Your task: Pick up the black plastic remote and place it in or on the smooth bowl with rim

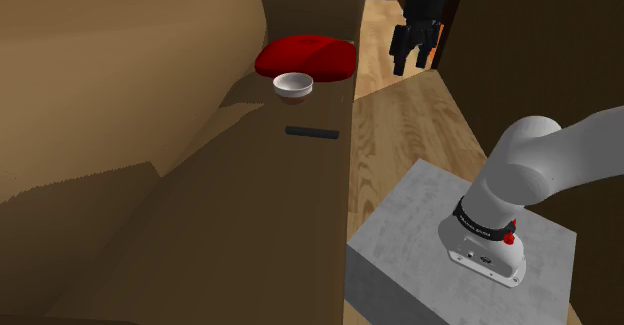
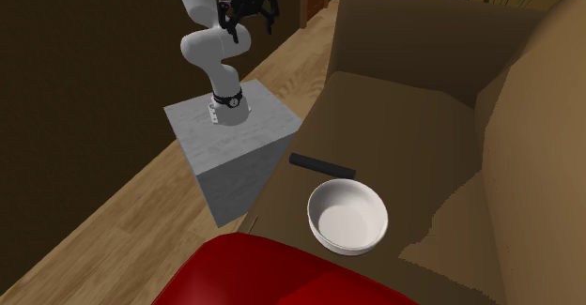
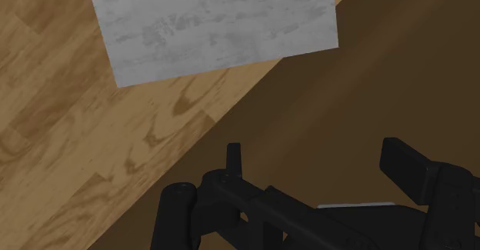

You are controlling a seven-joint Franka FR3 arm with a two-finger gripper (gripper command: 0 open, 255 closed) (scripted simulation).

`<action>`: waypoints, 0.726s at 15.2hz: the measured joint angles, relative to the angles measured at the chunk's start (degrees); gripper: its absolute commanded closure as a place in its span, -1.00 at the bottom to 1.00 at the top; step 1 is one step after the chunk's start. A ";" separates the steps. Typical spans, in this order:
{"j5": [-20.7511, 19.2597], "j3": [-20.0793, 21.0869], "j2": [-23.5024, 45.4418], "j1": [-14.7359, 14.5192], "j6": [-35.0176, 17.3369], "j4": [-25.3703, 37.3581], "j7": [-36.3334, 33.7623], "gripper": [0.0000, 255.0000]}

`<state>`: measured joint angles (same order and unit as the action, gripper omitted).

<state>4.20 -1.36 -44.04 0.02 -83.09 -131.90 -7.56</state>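
In the shoulder view a brown sofa [image 1: 130,203] is seen at the left. Along the right edge of its seat three things are set in a line: a red cushion [image 1: 310,53] farthest, a white bowl [image 1: 293,86] just in front of it and perhaps touching it, and the black remote [image 1: 311,131] nearer (flat, apart from the bowl). Well to the right of the remote, and raised above the wooden floor [image 1: 400,123], the gripper [image 1: 412,63] is seen with its fingers spread and nothing between them. The grey stand [image 1: 410,233] is found at the near right.
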 measured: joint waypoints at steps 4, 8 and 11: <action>-0.59 -0.63 2.35 -0.76 -3.91 -1.41 2.87 -1.00; -1.79 -2.26 8.10 -1.97 -11.68 -3.03 8.76 -1.00; -2.21 -3.08 12.83 -3.04 -17.46 -3.68 12.88 -1.00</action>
<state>1.99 -4.44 -31.22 -3.03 -100.56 -135.58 5.32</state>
